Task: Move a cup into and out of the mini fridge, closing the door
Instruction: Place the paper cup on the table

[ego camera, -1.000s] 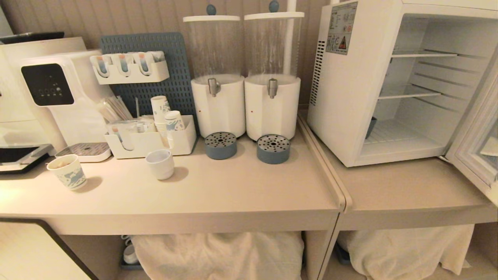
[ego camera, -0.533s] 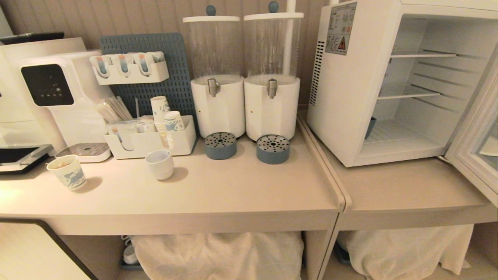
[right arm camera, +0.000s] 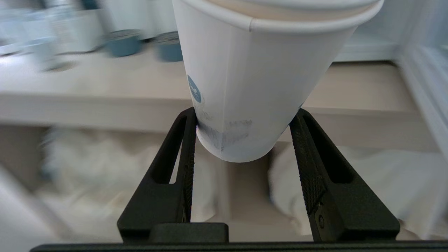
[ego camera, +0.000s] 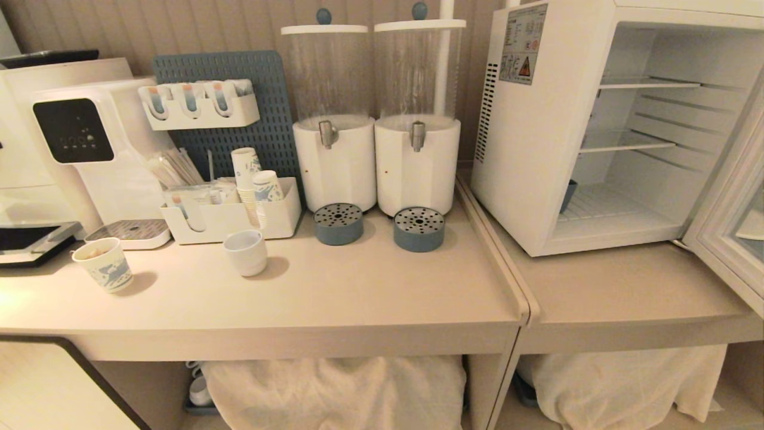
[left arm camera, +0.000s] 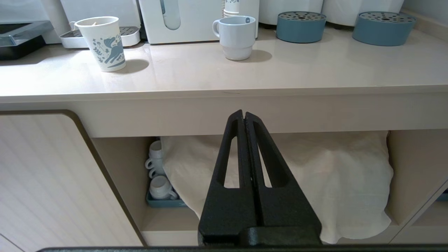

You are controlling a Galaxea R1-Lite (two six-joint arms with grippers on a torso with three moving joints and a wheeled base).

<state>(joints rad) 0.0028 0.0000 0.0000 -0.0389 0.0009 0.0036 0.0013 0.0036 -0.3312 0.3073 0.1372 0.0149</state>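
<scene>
In the right wrist view my right gripper (right arm camera: 243, 113) is shut on the cup (right arm camera: 259, 77), a tall white paper cup with a small round blue logo, gripped near its base and held in front of the counter's edge. The mini fridge (ego camera: 537, 131) stands on the right counter with its wire shelves bare. Its door (ego camera: 731, 227) is swung open toward the right. Neither arm shows in the head view. My left gripper (left arm camera: 244, 113) is shut on nothing, parked below the counter's front edge.
On the left counter stand a paper cup with blue drawings (ego camera: 102, 263), a white mug (ego camera: 246, 252), a cup organiser (ego camera: 233, 209), two drink dispensers (ego camera: 334, 119) with blue drip trays (ego camera: 419, 229), and a water machine (ego camera: 89, 143). Cloth-covered bundles (ego camera: 334, 391) fill the shelves below.
The head view is unchanged; neither arm appears in it and nothing on the counter has moved.
</scene>
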